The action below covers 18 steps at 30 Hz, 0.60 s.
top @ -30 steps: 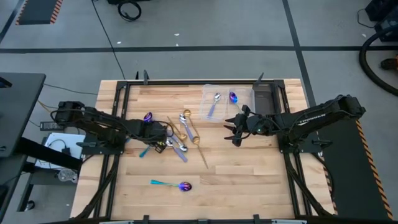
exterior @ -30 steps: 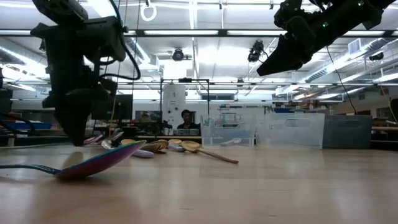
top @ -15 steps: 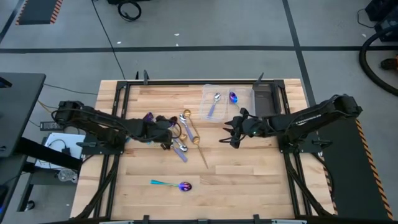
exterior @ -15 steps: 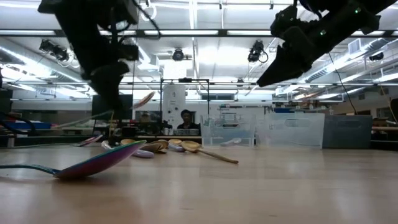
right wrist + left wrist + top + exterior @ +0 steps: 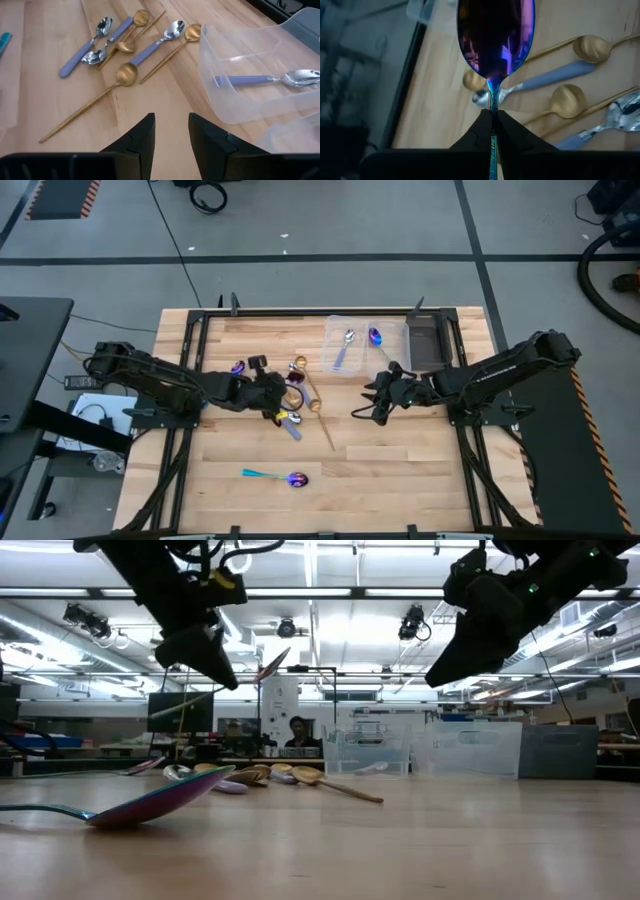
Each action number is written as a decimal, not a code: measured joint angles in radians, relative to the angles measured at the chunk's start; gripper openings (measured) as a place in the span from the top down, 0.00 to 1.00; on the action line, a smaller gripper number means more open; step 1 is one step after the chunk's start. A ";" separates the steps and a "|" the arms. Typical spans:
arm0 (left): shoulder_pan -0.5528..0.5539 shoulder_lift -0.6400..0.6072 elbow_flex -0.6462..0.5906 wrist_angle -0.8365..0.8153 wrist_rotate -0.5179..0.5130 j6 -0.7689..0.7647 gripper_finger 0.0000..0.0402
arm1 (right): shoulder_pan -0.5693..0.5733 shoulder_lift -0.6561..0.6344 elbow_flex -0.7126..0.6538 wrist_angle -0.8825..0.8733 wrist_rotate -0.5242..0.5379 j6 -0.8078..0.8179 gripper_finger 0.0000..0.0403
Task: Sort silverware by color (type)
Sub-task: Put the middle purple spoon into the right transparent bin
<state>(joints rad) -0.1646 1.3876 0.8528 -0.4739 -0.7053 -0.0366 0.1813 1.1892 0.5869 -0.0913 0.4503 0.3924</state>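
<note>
My left gripper (image 5: 276, 394) is shut on an iridescent purple-blue spoon (image 5: 495, 35) and hovers above a pile of gold spoons and silver spoons with lavender handles (image 5: 303, 392). The low view shows this spoon (image 5: 272, 664) up in the air. My right gripper (image 5: 367, 411) is open and empty, hanging over bare wood right of the pile, with the pile (image 5: 127, 47) ahead of its fingers. Another iridescent spoon (image 5: 287, 477) lies flat near the table's near edge. A silver spoon (image 5: 345, 345) and a purple one (image 5: 375, 337) lie in the clear tray. My left gripper pinches the spoon's teal handle just behind the bowl (image 5: 492, 102) between its two fingertips. The bowl sticks out ahead of the fingers. The spoon is lifted clear of the table and tilted, bowl end higher (image 5: 275, 662) and handle end lower (image 5: 190, 695).
The clear plastic tray (image 5: 338, 328) sits at the table's far edge, with a dark bin (image 5: 428, 340) to its right. Bare wood lies between the pile and the near edge (image 5: 400, 470). A person shows far behind the table (image 5: 300, 732).
My left gripper has taken the iridescent spoon off the table, risen, turned at the wrist and moved right over the pile. The spoon now hangs clear in the air, bowl up. My right gripper has drifted a little toward the near edge and lower.
</note>
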 joint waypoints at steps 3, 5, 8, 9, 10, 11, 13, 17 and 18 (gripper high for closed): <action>0.000 0.000 0.000 0.043 -0.001 0.138 0.96 | 0.002 0.002 0.000 0.000 0.000 0.021 0.68; 0.000 0.004 0.000 0.068 0.000 0.244 0.96 | 0.002 0.002 0.000 -0.001 0.000 0.035 0.68; 0.000 0.005 0.000 0.105 0.000 0.434 0.96 | 0.000 0.002 0.000 0.008 -0.003 0.055 0.68; 0.000 0.005 0.000 0.124 0.000 0.484 0.96 | -0.002 0.002 0.000 0.011 -0.006 0.054 0.68; 0.000 0.005 0.000 0.145 0.000 0.517 0.96 | -0.005 0.002 0.000 0.012 -0.008 0.053 0.68; 0.000 0.005 0.000 0.172 0.000 0.532 0.96 | -0.007 0.002 0.000 0.015 -0.011 0.049 0.68; 0.000 0.005 0.000 0.237 0.002 0.537 0.96 | -0.010 0.002 0.000 0.015 -0.012 0.043 0.68; 0.000 0.006 0.000 0.345 0.064 0.511 0.96 | -0.013 0.003 0.000 0.035 -0.021 -0.012 0.68; 0.000 0.006 -0.005 0.385 0.075 0.503 0.96 | -0.013 0.003 0.000 0.051 -0.022 -0.043 0.68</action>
<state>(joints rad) -0.1646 1.3941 0.8473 -0.0893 -0.6299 0.4665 0.1680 1.1919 0.5869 -0.0405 0.4283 0.3494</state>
